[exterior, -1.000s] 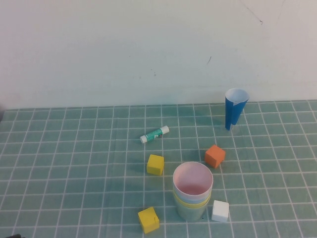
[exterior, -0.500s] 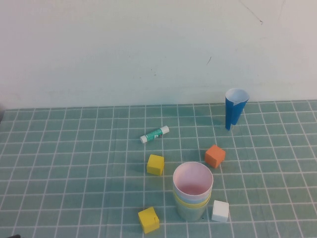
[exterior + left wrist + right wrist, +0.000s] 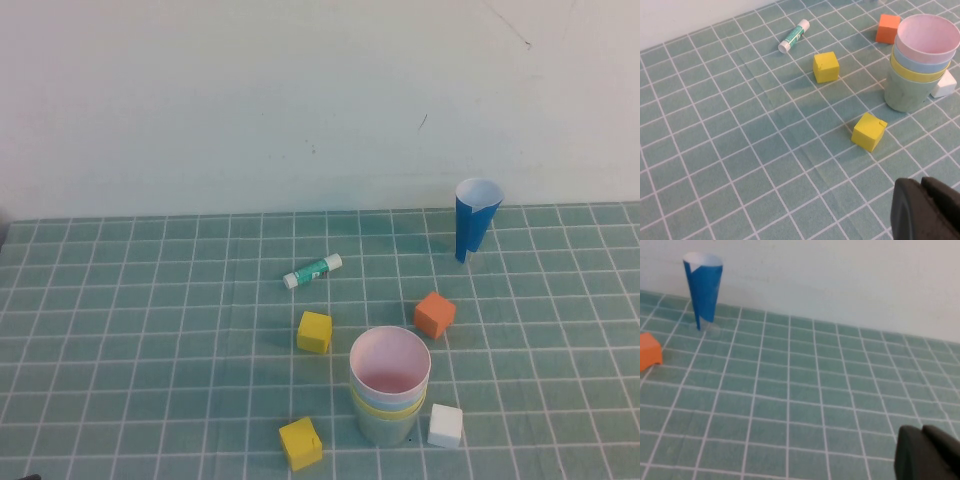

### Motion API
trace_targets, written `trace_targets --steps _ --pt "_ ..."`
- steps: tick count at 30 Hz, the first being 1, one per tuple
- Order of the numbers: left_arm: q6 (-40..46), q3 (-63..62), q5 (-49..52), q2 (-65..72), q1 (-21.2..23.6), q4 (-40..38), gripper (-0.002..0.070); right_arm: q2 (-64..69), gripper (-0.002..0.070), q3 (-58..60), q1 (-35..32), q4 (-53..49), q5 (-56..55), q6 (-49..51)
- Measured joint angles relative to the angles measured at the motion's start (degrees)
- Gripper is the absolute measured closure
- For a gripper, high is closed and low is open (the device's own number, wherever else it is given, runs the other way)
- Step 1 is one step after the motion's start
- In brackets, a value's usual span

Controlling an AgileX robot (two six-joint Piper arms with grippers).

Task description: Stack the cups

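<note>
The cups (image 3: pixel 389 385) stand nested upright in one stack on the green grid mat, front centre in the high view: pale green at the bottom, then yellow, light blue, and pink on top. The left wrist view shows the same stack of cups (image 3: pixel 920 62). My left gripper (image 3: pixel 922 207) is shut and empty, high over the mat, well apart from the stack. My right gripper (image 3: pixel 925 452) is shut too, holding nothing, over bare mat off to the right. Neither gripper appears in the high view.
Around the stack lie two yellow blocks (image 3: pixel 313 331) (image 3: pixel 300 443), an orange block (image 3: pixel 434 314) and a white block (image 3: pixel 445 425) that sits close beside it. A glue stick (image 3: pixel 312 270) lies further back. A dark-blue paper cone (image 3: pixel 474 220) stands near the wall.
</note>
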Motion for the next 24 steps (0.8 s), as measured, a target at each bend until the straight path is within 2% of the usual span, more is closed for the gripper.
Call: trace_targets --steps 7,24 --pt "0.0 0.0 0.0 0.0 0.0 0.0 0.0677 -0.05 0.0678 -0.11 5.56 -3.59 1.72 6.18" --pt "0.0 0.0 0.12 0.0 0.0 -0.12 0.0677 -0.05 0.0678 -0.22 6.16 -4.19 1.94 6.77"
